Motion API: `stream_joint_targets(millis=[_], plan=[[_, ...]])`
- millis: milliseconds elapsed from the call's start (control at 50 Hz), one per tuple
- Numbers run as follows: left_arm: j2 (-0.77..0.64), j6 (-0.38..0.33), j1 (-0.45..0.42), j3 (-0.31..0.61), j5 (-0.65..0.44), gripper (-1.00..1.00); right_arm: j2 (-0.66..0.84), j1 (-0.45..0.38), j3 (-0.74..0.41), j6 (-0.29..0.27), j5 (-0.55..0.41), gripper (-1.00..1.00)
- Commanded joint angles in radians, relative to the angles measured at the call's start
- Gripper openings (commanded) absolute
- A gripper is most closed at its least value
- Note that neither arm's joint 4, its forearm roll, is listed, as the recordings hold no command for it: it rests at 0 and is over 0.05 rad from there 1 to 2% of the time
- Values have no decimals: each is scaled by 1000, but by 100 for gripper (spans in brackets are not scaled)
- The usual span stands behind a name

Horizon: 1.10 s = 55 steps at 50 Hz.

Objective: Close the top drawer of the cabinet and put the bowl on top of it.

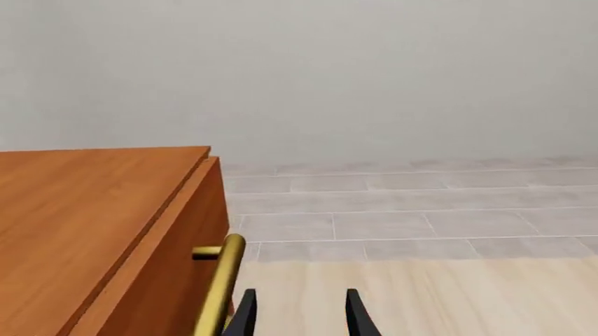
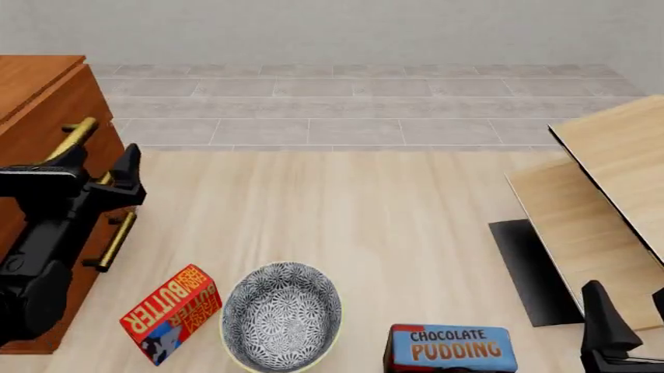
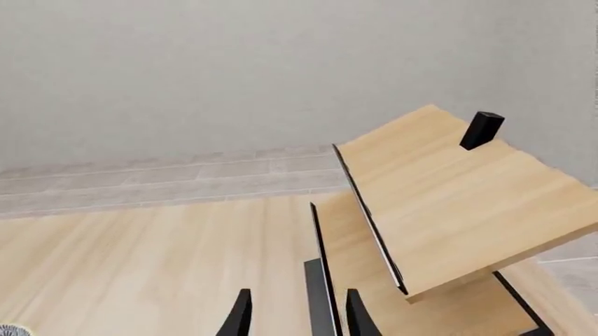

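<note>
Left arm at the cabinet's drawer handles, bowl resting on the surface, right arm low by the pale boards.

Left wrist view: the left gripper [image 1: 299, 315] has its fingers spread apart with nothing between them, just beside the brass handle [image 1: 220, 283] of the top drawer [image 1: 182, 266]; the cabinet [image 1: 84, 217] shows its flat top. Front view: the cabinet [image 2: 42, 93] stands at the left edge, the left gripper [image 2: 114, 175] close against its front; whether the drawer is fully in, I cannot tell. The bowl [image 2: 281, 314] sits upright on the surface [image 2: 343, 225] between a butter box [image 2: 170, 312] and a chocolate pudding box [image 2: 452, 347]. Right wrist view: the right gripper [image 3: 297, 313] is released, fingers apart, facing the tilted pale boards [image 3: 458, 203].
</note>
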<state>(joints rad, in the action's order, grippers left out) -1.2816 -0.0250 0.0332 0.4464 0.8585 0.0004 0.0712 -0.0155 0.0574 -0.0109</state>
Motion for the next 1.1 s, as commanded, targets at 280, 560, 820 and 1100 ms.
stream_joint_targets(millis=[280,560,820,1100], plan=[[-74,-30,124,-5,52,100,0,3,-2,0,-2,100],[-57,-37,193,-12,53,100,0,2,-4,-3,-4,100],[-10,-36,171,-21,29,100,0,2,-3,-2,-2,100],[-17,-26,162,-28,32,100,0,1,-2,-2,-2,100]])
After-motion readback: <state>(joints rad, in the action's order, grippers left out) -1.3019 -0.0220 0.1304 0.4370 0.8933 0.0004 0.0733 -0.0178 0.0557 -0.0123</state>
